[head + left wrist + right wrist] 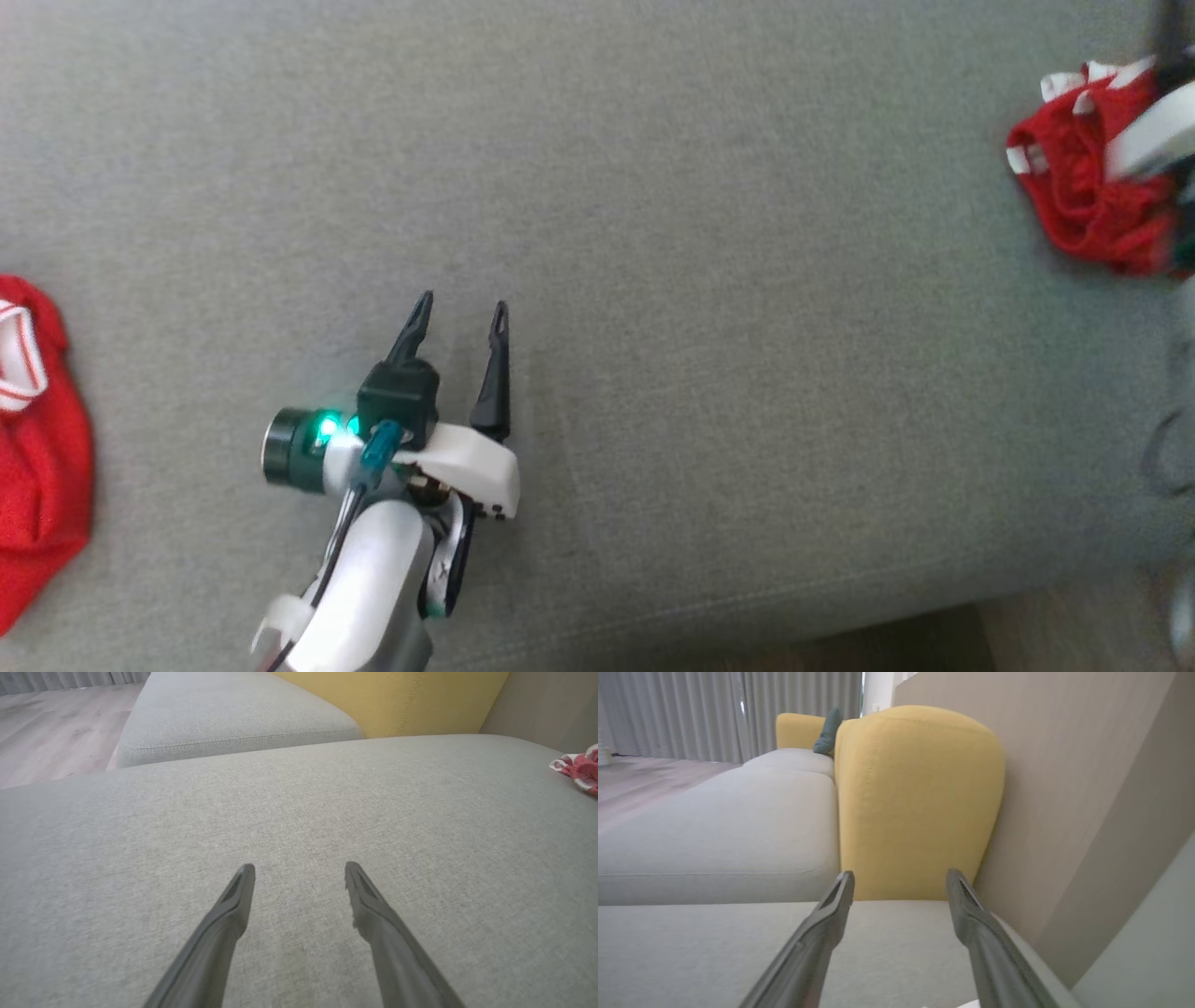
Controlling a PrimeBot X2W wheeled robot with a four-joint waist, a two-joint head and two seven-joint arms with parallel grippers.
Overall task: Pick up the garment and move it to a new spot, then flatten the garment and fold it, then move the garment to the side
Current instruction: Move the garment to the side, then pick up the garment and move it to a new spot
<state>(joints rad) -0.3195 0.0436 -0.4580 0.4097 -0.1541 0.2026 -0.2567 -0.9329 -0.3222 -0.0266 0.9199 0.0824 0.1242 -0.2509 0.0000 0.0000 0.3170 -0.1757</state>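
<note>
1. A grey sofa seat cushion [709, 280] of flat, finely woven fabric takes up most of the head view. Its middle is bare and open. Its stitched front edge runs along the bottom of that view, with a strip of brown wood floor [887, 644] below it.
2. The left wrist view shows 1 more grey seat cushion [233, 714] beyond the first, rounded at the corners, with a seam line along its side.
3. A yellow backrest [920, 802], padded and round-topped, stands upright at the cushion's far edge, against a plain beige wall [1064, 788].
4. Grey pleated curtains [691, 714] hang in the distance, and 1 teal pillow [829, 730] leans on a farther yellow backrest.
5. There are 2 red garments. The crumpled red garment [1083, 196], with white trim, lies bunched on the cushion at the upper right of the head view, partly under a pale arm section [1158, 135].
6. The second red garment [42, 439], with a white band striped in red, lies at the left edge of the head view, well apart from the first.
7. The left gripper [463, 301] sits low over the bare cushion between the 2 garments. Its 2 long dark fingers are spread apart and hold nothing.
8. The right gripper [900, 873] points toward the backrest. Its 2 fingers are also spread, with nothing between them.
</note>
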